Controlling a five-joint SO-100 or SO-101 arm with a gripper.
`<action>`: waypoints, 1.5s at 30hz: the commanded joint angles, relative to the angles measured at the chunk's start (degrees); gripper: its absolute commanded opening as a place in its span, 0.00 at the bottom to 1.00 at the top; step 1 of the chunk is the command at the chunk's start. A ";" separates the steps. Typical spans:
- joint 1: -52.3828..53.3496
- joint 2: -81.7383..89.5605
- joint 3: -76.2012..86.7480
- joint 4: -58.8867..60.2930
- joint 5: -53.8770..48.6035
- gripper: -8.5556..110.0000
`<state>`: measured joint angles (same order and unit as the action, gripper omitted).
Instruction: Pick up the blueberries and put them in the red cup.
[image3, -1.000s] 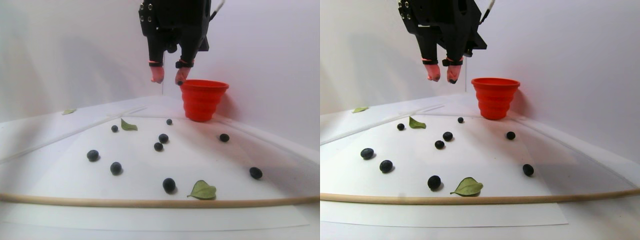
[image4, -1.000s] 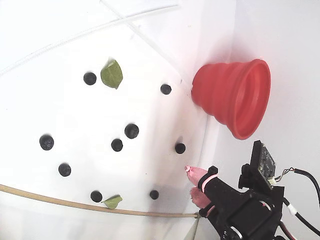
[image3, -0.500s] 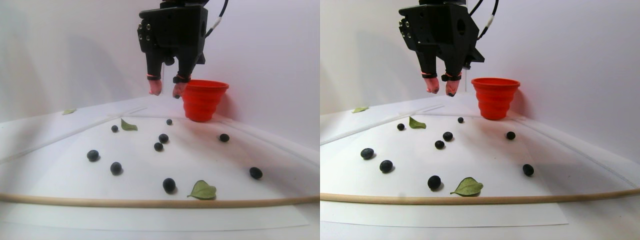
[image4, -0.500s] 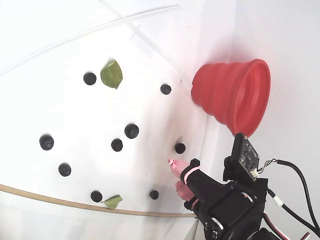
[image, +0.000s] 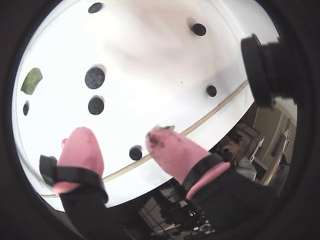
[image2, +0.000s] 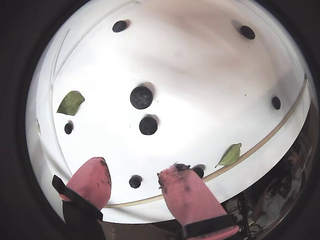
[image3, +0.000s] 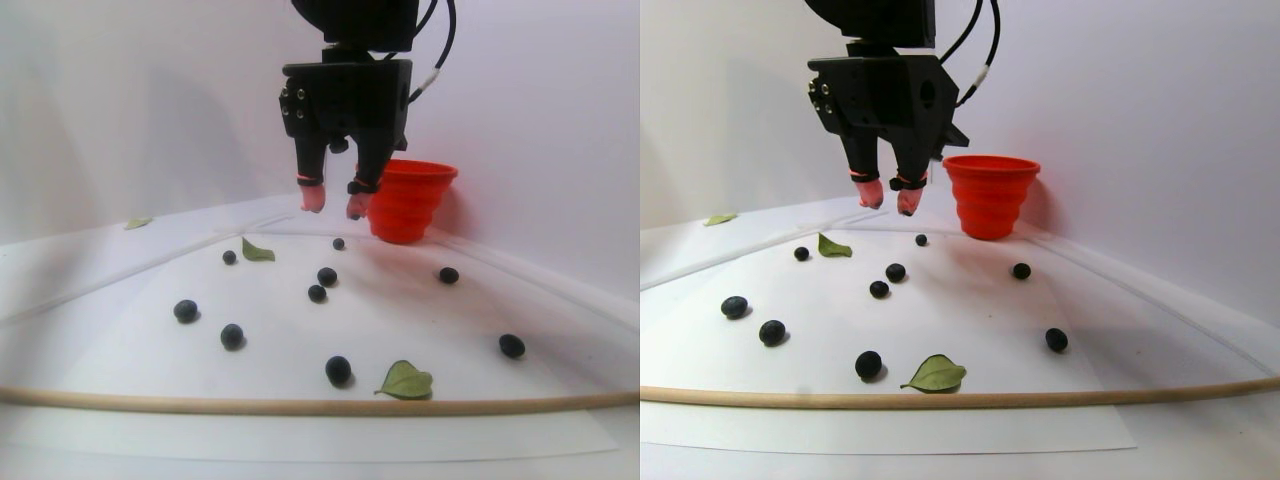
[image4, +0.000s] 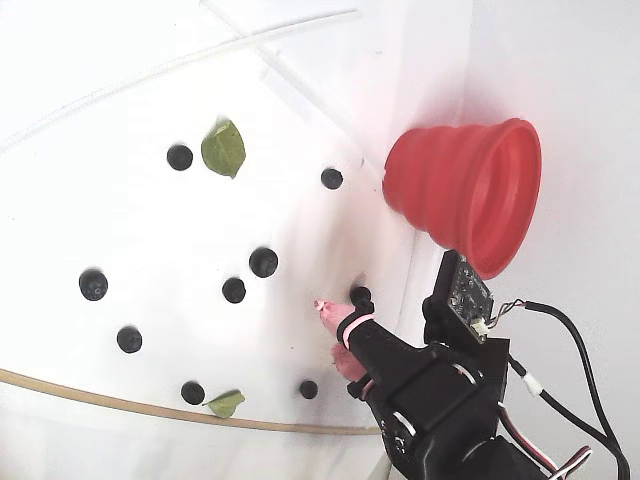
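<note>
The gripper was seen raised above the white table, its two pink-tipped fingers parted with nothing held between them. In both wrist views the gap between the pink tips was plain, and dark smears were noted on one fingertip. In a wrist view, one small berry lay on the surface framed between the two tips, below them and apart from them.

Just beside the gripper in the stereo pair view, to its right and slightly behind, the red cup was found standing upright on its narrow base, wide rim up, close to the back wall. No berry could be made out inside it.

The blueberries were scattered loose over the white sheet, well apart from the cup; ten or so were counted in the stereo pair view. Two of them lay close together near the middle, while the others were spread toward the front and sides. A green leaf rested near the front edge, just beside a berry, and another leaf lay farther back. A thin wooden strip was seen curving along the front of the sheet.
</note>
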<state>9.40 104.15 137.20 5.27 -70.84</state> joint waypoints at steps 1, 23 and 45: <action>0.44 -0.53 -3.25 -2.46 -0.53 0.24; -0.26 -11.51 -6.15 -10.20 -1.14 0.24; -1.05 -23.38 -10.81 -19.78 0.70 0.24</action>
<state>8.53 80.07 128.67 -12.92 -70.75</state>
